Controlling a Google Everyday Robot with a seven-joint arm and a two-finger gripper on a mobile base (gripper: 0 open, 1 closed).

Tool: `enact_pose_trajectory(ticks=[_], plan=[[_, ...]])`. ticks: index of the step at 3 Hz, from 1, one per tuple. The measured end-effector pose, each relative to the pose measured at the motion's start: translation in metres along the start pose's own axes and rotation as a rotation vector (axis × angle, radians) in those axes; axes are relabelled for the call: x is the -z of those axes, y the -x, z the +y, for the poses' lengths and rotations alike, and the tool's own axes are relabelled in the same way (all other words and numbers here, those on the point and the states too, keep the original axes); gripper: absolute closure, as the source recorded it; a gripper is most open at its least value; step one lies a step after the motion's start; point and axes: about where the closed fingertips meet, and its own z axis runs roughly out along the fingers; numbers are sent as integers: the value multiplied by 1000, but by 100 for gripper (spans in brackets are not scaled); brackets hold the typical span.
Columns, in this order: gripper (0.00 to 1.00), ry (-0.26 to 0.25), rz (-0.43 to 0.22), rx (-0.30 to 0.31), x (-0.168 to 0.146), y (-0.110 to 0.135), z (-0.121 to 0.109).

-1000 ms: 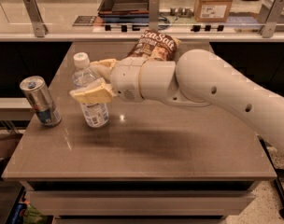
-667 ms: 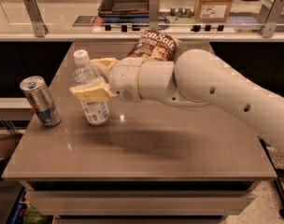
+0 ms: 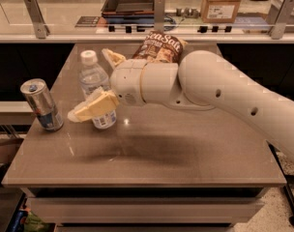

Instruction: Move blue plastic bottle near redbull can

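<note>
The blue plastic bottle (image 3: 93, 79), clear with a white cap, stands upright on the brown table (image 3: 166, 153) at the left. The redbull can (image 3: 41, 105) stands about a hand's width to its left, near the table's left edge. My gripper (image 3: 90, 84) reaches in from the right and straddles the bottle. One yellowish finger (image 3: 94, 108) lies in front of the bottle's lower half and the other (image 3: 112, 58) behind it. The fingers stand spread wider than the bottle, so the gripper is open.
A sea-salt chips bag (image 3: 159, 46) stands at the table's back, right behind my wrist. Beyond it is a counter with a dark tray (image 3: 130, 1) and a cardboard box (image 3: 222, 3). My white arm (image 3: 224, 95) covers the table's right half.
The fingers have spread apart from the bottle, the near one dropping lower and the far one moving back. The bottle has shifted slightly to the right, and the can stands where it was.
</note>
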Motion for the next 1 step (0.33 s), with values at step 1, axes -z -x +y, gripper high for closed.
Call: enact_pose_trajectory(ticks=[1], plan=[[0,0,0,0,0,0,0]])
